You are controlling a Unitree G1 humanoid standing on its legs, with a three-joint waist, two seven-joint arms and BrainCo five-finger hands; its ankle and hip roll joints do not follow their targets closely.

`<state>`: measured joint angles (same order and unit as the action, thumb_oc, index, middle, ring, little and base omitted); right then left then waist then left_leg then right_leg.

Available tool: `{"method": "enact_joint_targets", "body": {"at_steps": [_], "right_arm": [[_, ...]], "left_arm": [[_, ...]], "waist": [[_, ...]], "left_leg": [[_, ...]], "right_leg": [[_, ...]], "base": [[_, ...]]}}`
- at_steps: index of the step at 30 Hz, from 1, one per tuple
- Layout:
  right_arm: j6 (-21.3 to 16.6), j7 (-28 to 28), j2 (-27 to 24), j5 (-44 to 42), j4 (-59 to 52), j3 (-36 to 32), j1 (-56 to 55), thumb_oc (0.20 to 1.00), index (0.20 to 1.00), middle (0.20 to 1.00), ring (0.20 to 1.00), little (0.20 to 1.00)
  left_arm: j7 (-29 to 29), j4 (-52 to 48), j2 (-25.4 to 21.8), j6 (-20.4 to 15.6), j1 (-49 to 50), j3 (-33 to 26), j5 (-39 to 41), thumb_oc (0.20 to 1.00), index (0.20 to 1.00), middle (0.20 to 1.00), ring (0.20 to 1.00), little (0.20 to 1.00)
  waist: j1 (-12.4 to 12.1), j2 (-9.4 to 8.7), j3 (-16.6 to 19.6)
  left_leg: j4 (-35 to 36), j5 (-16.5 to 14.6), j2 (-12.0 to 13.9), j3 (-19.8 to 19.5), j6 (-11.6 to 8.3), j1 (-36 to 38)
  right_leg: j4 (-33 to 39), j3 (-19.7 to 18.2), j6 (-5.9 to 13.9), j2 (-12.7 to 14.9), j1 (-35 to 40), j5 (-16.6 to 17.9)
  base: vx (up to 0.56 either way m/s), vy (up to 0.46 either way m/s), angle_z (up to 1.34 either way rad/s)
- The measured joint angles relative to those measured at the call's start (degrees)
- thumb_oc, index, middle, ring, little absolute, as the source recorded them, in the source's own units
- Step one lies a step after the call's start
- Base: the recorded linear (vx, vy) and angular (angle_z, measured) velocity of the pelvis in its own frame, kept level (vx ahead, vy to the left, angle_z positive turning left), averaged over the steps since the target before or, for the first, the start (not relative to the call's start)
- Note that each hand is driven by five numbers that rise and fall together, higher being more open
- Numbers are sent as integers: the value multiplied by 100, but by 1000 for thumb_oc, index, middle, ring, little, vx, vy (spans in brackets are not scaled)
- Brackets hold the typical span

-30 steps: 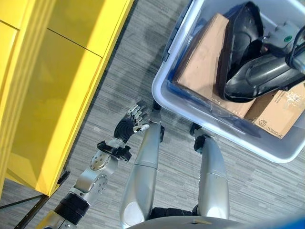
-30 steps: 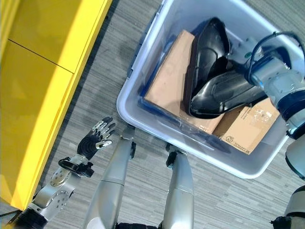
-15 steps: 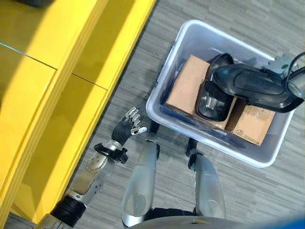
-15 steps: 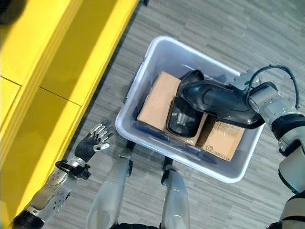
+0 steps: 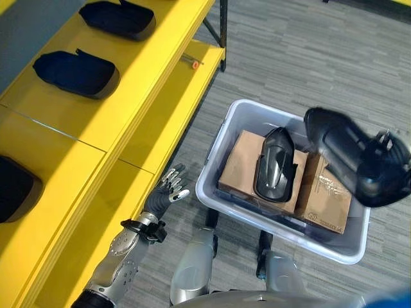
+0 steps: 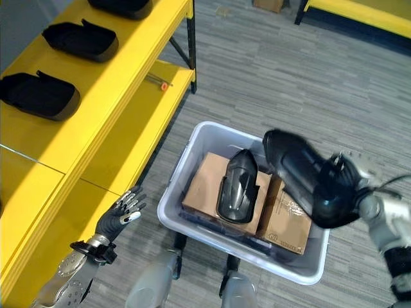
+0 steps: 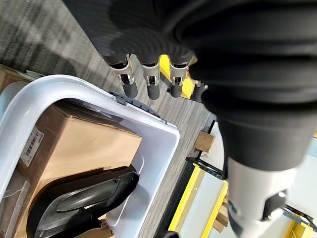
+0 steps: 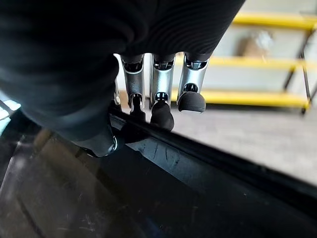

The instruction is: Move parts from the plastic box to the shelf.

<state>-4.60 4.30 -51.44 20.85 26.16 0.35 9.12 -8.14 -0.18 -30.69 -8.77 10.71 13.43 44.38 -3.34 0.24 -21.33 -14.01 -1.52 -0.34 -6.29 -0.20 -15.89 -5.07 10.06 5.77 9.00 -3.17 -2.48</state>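
Right eye view, right hand raised over plastic box, gripping black part, left hand spread, low.

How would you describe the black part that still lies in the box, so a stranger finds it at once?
Start at the pale translucent plastic box on the grey floor beside the yellow shelf. Two brown cardboard cartons lie in it, and the glossy black curved shell rests on the left one. Unlike the other black parts, it is neither shelved nor held.
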Motion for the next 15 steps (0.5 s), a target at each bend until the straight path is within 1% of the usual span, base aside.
{"method": "enact_joint_targets", "body": {"at_steps": [1, 4, 5, 6, 7, 8, 11, 12, 13, 14, 15], "right_arm": [[-16, -32, 224, -282, -135, -39, -196, 200, 200, 200, 200, 200], [-76, -185, 580, -868, -447, -62, -474, 200, 200, 200, 200, 200], [-94, -203, 698, -1135, -512, -100, -550, 200, 200, 200, 200, 200], [-98, -218, 950, -1370, -511, -248, -613, 200, 200, 200, 200, 200], [-87, -239, 1222, -1569, -536, -357, -699, 200, 200, 200, 200, 200], [-91, -297, 1357, -1729, -676, -339, -803, 200, 200, 200, 200, 200], [-170, -356, 1192, -1846, -709, -336, -646, 200, 200, 200, 200, 200], [-163, -367, 1197, -1849, -712, -367, -650, 200, 200, 200, 200, 200], [-70, -413, 1331, -1836, -801, -371, -682, 200, 200, 200, 200, 200], [-7, -465, 1543, -1832, -1088, -369, -822, 200, 200, 200, 200, 200], [-65, -506, 1566, -1840, -1236, -362, -956, 200, 200, 200, 200, 200]], "left_arm": [[-19, 23, 84, 4, 24, -67, 1, 1000, 1000, 1000, 1000, 1000], [-49, 23, 140, 95, 118, -118, -3, 1000, 1000, 1000, 1000, 1000], [-55, 24, 205, 107, 169, -167, -5, 1000, 1000, 1000, 1000, 1000], [-59, 25, 282, 123, 193, -196, -10, 1000, 1000, 1000, 1000, 1000], [-71, 25, 343, 148, 241, -232, -11, 1000, 1000, 1000, 1000, 1000], [-71, 27, 354, 161, 320, -268, -12, 1000, 1000, 1000, 1000, 1000], [-71, 30, 323, 170, 317, -261, -12, 1000, 1000, 1000, 1000, 1000], [-73, 32, 340, 182, 322, -265, -19, 1000, 1000, 1000, 1000, 1000], [-82, 25, 417, 228, 340, -329, -71, 1000, 1000, 1000, 1000, 1000], [-87, 32, 584, 269, 531, -485, -125, 1000, 1000, 1000, 1000, 1000], [-101, 32, 620, 270, 616, -520, -127, 1000, 1000, 1000, 1000, 1000]], "waist": [[17, -21, 11], [69, -86, 174], [70, -127, 241], [62, -180, 278], [50, -252, 362], [32, -307, 500], [33, -311, 557], [38, -310, 567], [-4, -339, 603], [-47, -374, 722], [-84, -399, 933]], "left_leg": [[9, -17, 13, 20, -8, 102], [109, -22, 26, 20, -4, 186], [123, -21, 32, 20, 7, 216], [187, -21, 32, 18, 6, 332], [216, -26, 30, 20, -3, 455], [235, -27, 30, 20, -31, 490], [219, -22, 37, 11, -34, 421], [208, -71, 40, -9, 1, 400], [264, -133, 37, 0, -48, 530], [372, -151, 22, 44, -9, 821], [404, -190, 22, 69, -35, 869]], "right_leg": [[26, 0, -4, -4, 94, -1], [99, 3, -23, -17, 176, -11], [121, 2, -26, -23, 207, -12], [181, 13, -31, -23, 331, -16], [263, 24, -33, -28, 467, -15], [308, 35, -49, -37, 529, -25], [285, 41, -58, -43, 448, -30], [297, 66, -65, -46, 462, -35], [363, 88, -109, -37, 599, -64], [562, 86, -80, -40, 930, 0], [645, 67, -86, -28, 969, -4]], "base": [[154, -63, 3], [131, -54, -3], [156, -57, 5], [114, -36, 3], [40, -15, 4], [0, 0, 0], [101, -31, 2], [273, -85, 5], [231, -68, -4], [90, -26, -12], [91, -27, -13]]}}
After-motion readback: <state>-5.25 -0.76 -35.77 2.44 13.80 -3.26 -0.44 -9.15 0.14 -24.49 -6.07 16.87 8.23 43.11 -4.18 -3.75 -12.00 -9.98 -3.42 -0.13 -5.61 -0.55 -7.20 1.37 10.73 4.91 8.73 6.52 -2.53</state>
